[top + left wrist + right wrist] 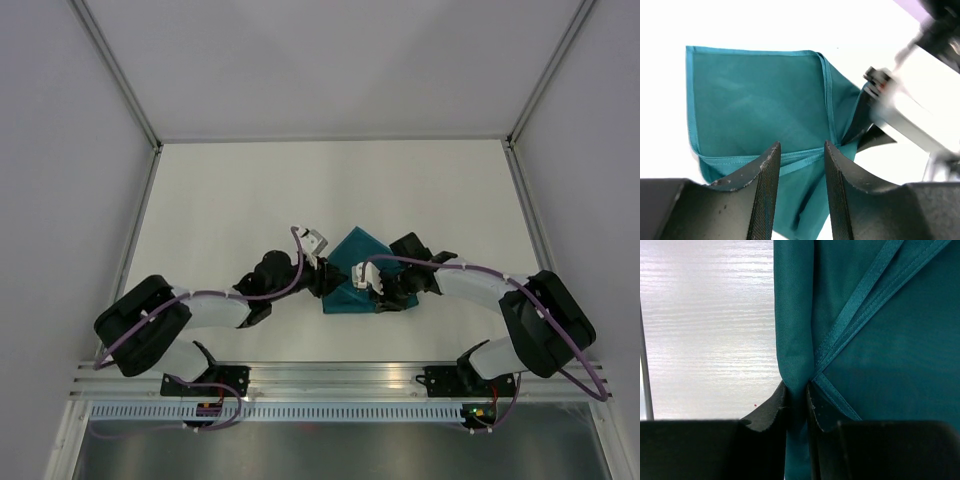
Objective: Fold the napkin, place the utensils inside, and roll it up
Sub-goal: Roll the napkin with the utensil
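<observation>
Soft, even light is falling from overhead in the top view, keeping the white bench [250, 200] bright and casting only faint shadows. In the left wrist view the bench is blowing out to pure white. There the right arm's pale housing [912, 112] is smearing with blur, while the napkin [755, 105] is showing crisp. In the right wrist view glare is streaking the bench, and the dark fingers [767, 415] of the right claw [796, 392] are sitting in shadow.

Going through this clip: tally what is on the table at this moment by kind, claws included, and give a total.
napkin: 1, teal
claws: 2, the left claw open, the right claw pinching the napkin
utensils: 0 in view
Total: 3
</observation>
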You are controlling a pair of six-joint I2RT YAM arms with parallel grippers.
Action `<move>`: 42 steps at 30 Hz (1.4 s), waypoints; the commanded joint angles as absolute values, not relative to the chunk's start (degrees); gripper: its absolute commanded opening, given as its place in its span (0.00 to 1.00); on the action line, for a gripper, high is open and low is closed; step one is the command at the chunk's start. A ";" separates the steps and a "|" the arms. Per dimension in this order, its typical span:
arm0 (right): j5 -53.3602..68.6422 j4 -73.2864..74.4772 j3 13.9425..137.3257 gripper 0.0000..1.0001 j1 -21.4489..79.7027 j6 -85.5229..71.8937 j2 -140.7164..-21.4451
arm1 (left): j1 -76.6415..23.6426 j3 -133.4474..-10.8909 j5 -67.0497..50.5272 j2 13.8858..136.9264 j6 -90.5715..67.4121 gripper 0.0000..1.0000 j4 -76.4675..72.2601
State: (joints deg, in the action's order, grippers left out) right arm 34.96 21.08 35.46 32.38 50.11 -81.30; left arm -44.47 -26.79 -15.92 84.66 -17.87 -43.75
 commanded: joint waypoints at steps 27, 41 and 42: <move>42.63 47.55 54.75 0.09 22.41 58.45 -109.86 | -75.67 -30.85 16.52 102.20 31.02 0.62 -56.25; 42.71 49.92 59.06 0.09 21.62 56.95 -114.52 | -75.50 -34.36 11.69 107.93 30.33 0.55 -46.16; 42.80 50.27 59.41 0.09 21.62 56.87 -114.78 | -75.50 -34.45 11.17 107.93 29.02 0.51 -45.36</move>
